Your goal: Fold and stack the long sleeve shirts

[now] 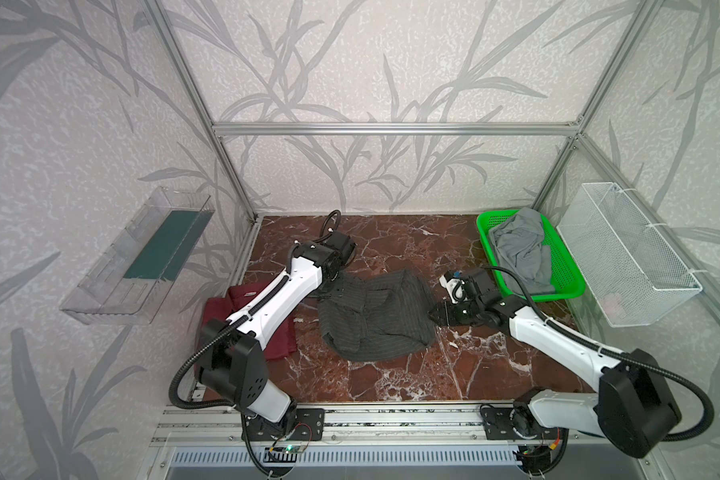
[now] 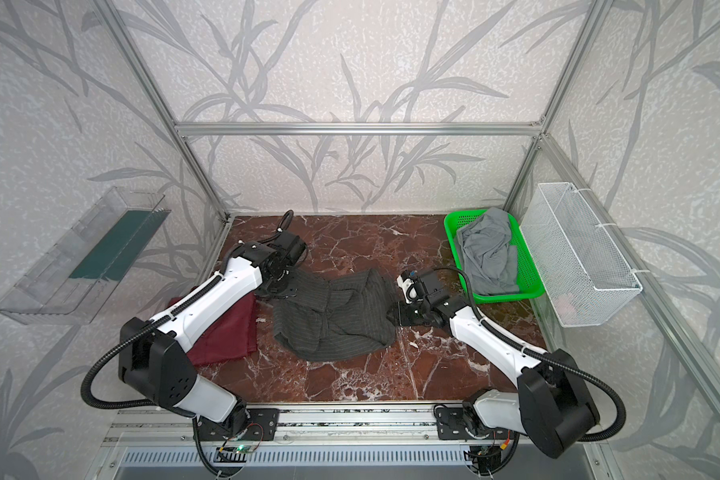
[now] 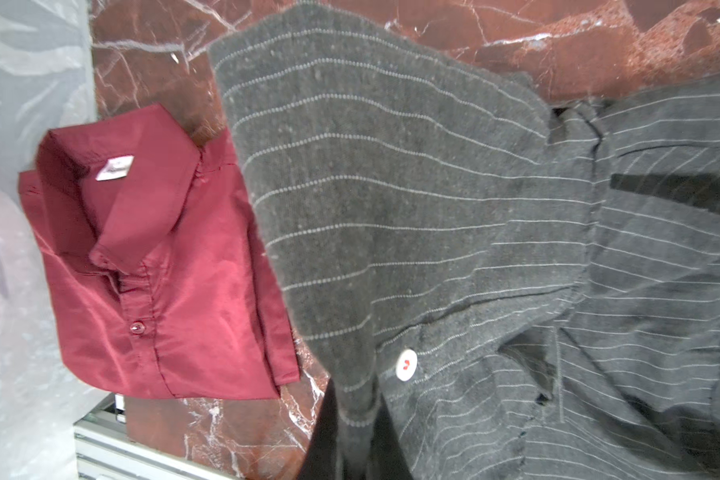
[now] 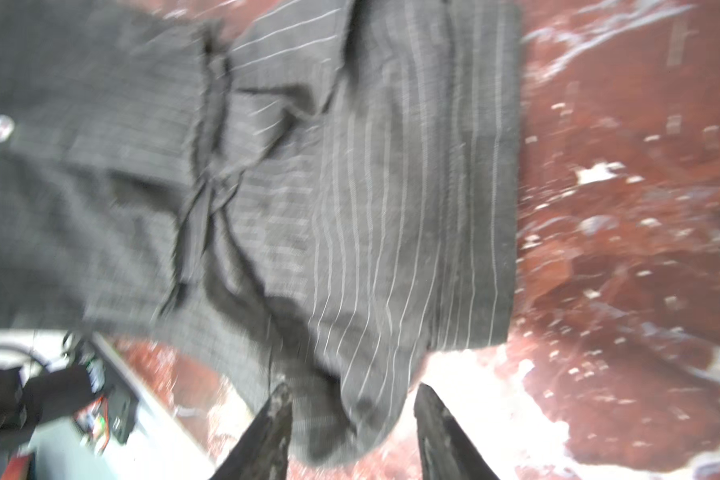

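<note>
The charcoal-grey pinstriped shirt lies crumpled in the middle of the marble table. My left gripper is shut on a fold at its far left edge, and the cloth hangs taut from the jaws beside a white button. At the shirt's right edge my right gripper stands open, with a loose bulge of the fabric between its fingers. The maroon shirt lies folded, collar up, at the left, partly under the left arm.
A green basket holding a grey cloth sits at the back right. A white wire basket hangs on the right wall and a clear tray on the left wall. An aluminium rail runs along the table's front edge.
</note>
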Controlling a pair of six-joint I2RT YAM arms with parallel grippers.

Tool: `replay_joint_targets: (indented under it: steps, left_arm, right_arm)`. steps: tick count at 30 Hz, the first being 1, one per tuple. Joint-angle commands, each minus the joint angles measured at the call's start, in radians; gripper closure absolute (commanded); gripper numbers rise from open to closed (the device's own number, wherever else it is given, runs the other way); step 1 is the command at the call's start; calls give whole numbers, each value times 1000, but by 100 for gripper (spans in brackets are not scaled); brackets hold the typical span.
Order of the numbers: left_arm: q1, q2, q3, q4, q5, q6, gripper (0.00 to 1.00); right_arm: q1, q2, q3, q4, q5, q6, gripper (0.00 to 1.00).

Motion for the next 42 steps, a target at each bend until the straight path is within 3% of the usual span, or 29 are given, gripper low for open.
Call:
replay_joint_targets:
  steps: [1, 9, 13, 25, 32, 42]
  left_arm:
    - [-10, 33, 53, -85, -61, 34, 100]
    - [-88, 114, 198, -206, -242, 64, 100]
    - [-131, 147, 250, -248, -292, 68, 100]
    - [-310, 351, 438, -435, -503, -4, 100]
    - [-380, 500, 564, -528, -561, -50, 100]
    - [-459, 640, 742, -567, -473, -72, 100]
  right_arm:
    - [81, -21, -24, -50, 2, -63, 51]
    - [80, 73, 13, -26, 64, -17, 51]
    - [75, 165, 34, 77, -11, 34, 51]
    - [67, 369, 74, 245, 49, 169, 52]
    - [66, 425, 75, 270, 38, 183, 52]
    - [66, 445, 53, 310, 26, 211, 53]
